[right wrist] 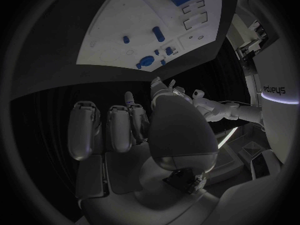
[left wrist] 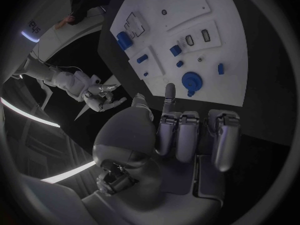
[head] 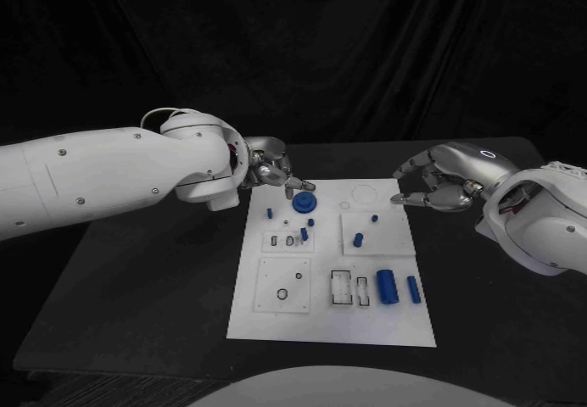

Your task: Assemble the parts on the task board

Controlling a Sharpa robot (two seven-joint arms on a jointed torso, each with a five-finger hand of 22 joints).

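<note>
The white task board lies in the middle of the black table. A round blue part sits near its far left corner, with small blue pegs around the middle. A large blue cylinder and a slimmer one lie near the right edge. My left hand hovers at the far left corner, one finger reaching toward the round blue part. It holds nothing. My right hand hangs just off the far right corner, fingers bent and apart, also holding nothing.
The board has several raised white plates with slots and holes, such as the near left plate. Black tabletop surrounds the board on all sides. The right wrist view shows the board beyond my right hand.
</note>
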